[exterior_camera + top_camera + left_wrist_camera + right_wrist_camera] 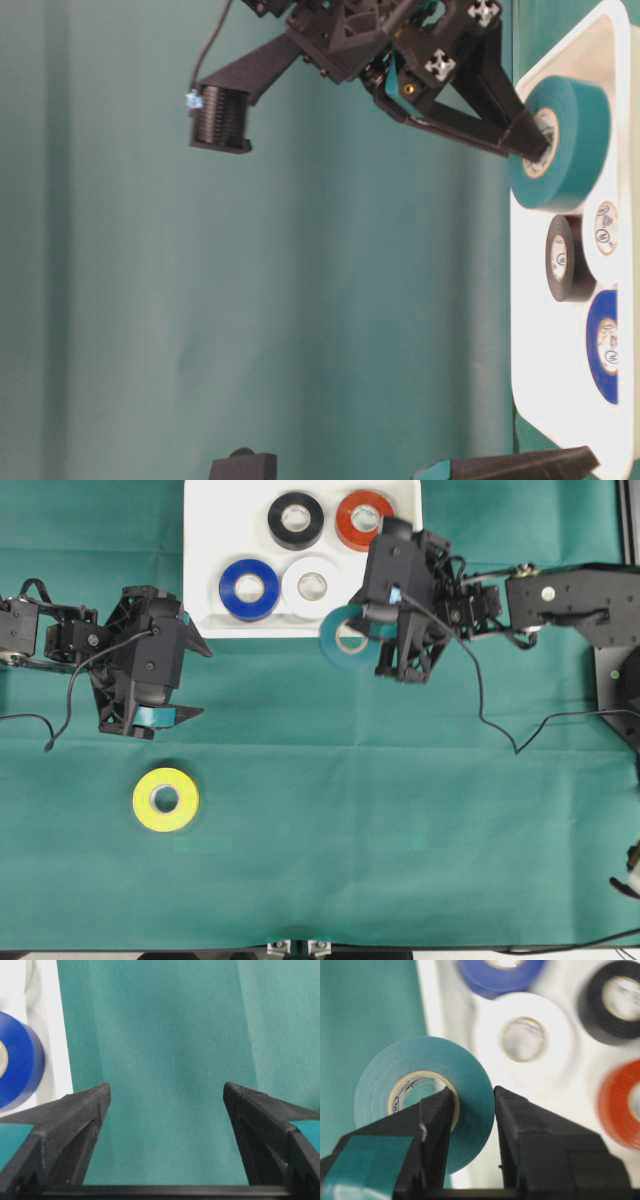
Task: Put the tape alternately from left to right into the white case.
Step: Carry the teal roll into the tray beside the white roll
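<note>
My right gripper (372, 630) (472, 1095) is shut on the teal tape (340, 642) (420, 1095) (562, 143), one finger inside its core and one outside, and holds it over the front rim of the white case (205, 540) (530, 330). In the case lie the black tape (295, 520), red-orange tape (364, 519), blue tape (249, 588) and white tape (311, 583). The yellow tape (166, 799) lies flat on the green cloth, below my left gripper (190, 680) (166, 1092), which is open with nothing between its fingers.
A green cloth (400, 830) covers the table. The case sits against the far edge at the middle. Cables (500, 730) trail from both arms across the cloth.
</note>
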You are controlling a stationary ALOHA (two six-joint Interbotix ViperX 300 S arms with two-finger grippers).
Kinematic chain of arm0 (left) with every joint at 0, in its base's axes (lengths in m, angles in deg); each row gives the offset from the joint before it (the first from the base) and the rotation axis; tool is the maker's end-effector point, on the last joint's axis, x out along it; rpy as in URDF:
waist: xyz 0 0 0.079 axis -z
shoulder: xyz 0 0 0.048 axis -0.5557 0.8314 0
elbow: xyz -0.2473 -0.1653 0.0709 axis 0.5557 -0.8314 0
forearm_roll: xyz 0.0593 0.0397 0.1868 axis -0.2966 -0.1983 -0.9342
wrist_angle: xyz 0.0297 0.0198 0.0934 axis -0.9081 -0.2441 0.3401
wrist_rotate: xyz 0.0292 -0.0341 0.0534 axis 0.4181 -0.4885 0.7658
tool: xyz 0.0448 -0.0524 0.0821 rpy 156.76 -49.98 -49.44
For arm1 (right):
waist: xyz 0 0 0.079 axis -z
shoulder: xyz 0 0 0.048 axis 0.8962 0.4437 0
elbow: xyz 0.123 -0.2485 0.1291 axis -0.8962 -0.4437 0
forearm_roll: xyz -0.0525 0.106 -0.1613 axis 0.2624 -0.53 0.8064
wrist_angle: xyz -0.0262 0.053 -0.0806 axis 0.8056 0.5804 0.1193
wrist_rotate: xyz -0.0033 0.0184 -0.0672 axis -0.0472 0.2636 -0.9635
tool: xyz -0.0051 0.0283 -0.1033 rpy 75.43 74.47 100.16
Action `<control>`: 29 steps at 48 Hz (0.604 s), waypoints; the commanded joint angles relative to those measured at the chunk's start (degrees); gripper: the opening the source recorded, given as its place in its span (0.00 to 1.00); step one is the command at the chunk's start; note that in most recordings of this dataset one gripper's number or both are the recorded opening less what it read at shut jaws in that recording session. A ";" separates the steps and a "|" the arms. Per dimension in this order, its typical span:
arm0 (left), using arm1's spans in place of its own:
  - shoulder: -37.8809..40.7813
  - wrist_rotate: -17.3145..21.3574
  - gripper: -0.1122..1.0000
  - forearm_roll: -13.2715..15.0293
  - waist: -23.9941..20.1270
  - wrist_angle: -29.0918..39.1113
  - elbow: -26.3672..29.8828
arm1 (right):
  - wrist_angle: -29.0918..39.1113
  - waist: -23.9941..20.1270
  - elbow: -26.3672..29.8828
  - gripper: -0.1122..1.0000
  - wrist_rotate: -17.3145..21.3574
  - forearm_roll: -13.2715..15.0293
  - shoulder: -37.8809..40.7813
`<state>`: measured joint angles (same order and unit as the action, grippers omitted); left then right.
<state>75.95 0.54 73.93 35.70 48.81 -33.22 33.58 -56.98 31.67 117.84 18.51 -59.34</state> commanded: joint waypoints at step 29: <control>-0.97 -0.09 0.76 0.09 0.26 0.00 1.23 | -3.96 11.51 -2.46 0.33 0.00 2.37 1.67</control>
<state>75.95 0.54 74.02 35.70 49.08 -33.22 30.77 -45.82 28.59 117.84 20.71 -57.59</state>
